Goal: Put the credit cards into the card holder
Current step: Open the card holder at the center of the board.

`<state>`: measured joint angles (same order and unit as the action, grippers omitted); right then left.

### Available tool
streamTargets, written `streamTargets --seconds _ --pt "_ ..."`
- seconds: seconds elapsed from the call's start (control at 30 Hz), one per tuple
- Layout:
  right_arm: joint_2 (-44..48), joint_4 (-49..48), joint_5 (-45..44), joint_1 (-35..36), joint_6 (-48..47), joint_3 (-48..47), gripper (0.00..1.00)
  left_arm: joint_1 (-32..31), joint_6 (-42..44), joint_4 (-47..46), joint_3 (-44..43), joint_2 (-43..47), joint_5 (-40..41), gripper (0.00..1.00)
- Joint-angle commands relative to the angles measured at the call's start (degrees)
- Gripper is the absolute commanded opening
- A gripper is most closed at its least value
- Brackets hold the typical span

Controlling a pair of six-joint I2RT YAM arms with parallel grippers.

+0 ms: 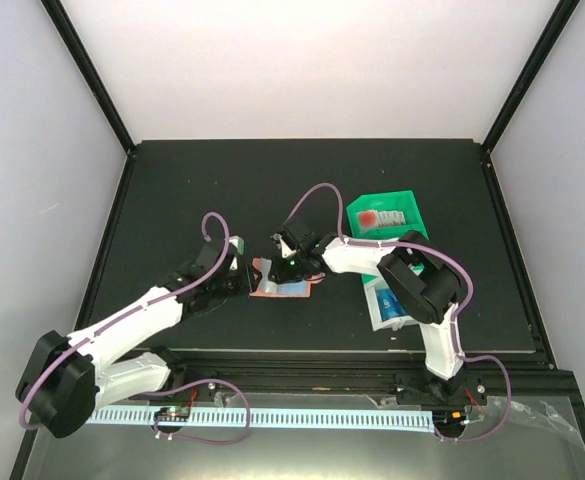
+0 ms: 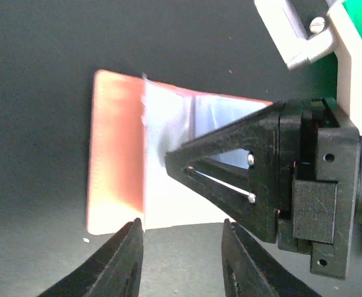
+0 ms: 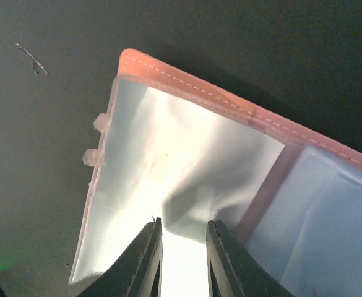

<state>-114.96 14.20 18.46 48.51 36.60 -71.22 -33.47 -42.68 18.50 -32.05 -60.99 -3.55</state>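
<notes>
The salmon-pink card holder (image 1: pixel 272 288) lies open on the dark table between both grippers, its clear pockets facing up (image 2: pixel 116 154) (image 3: pixel 187 148). My right gripper (image 1: pixel 294 266) (image 3: pixel 184 247) comes down on the holder, its jaws part open over a clear pocket. A bluish patch (image 3: pixel 329 223) shows under the neighbouring pocket; I cannot tell if it is a card. My left gripper (image 1: pixel 240 278) (image 2: pixel 182 253) stands open at the holder's edge, nothing between its fingers. Blue credit cards (image 1: pixel 393 301) lie in the white bin.
A green bin (image 1: pixel 400 202) with red and white items stands behind the right arm. The white bin (image 1: pixel 380 318) sits in front of it, partly under the right arm. The right gripper's black body (image 2: pixel 292 185) fills the right side of the left wrist view.
</notes>
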Motion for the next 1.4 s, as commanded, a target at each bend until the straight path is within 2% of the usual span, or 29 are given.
streamTargets --seconds 0.0,0.13,0.23,0.33,0.43,0.57,0.73,0.93,1.2,1.37 --pt "-1.5 -1.1 -1.3 0.3 2.9 1.7 0.23 -0.2 -0.6 -5.7 0.3 -3.2 -8.0 0.32" --pt "-0.8 -1.1 -2.8 0.3 3.3 2.8 0.23 -0.1 -0.5 -9.5 -0.4 -8.3 -10.8 0.24" --pt "0.1 -0.7 -3.8 0.3 3.1 2.8 0.22 -0.2 0.2 -9.9 -2.0 -10.8 -11.1 0.22" --pt "0.7 -1.4 -2.9 0.2 2.4 2.7 0.22 -0.2 1.1 -10.3 -3.2 -14.6 -9.4 0.21" --pt "1.4 -1.7 -2.1 0.2 1.7 2.5 0.2 0.0 1.3 -10.3 -4.2 -18.4 -8.4 0.14" --pt "3.9 -0.6 -3.6 0.2 0.9 3.0 0.19 0.0 0.5 -10.0 -3.7 -21.2 -5.1 0.11" --pt "7.0 5.2 -8.1 0.2 -0.3 2.6 0.21 0.0 -0.1 -9.5 -2.6 -22.0 -3.6 0.1" --pt "7.3 10.8 -13.5 0.7 -1.3 2.4 0.3 0.1 -0.9 -9.3 -1.7 -22.4 -3.8 0.1" --pt "4.9 13.9 -18.2 1.0 -1.4 2.6 0.3 0.1 -2.5 -9.6 0.8 -22.6 -3.3 0.12" --pt "9.9 14.1 -15.1 1.0 -3.6 0.5 0.32 0.0 -1.4 -9.2 0.4 -21.5 -4.5 0.13"
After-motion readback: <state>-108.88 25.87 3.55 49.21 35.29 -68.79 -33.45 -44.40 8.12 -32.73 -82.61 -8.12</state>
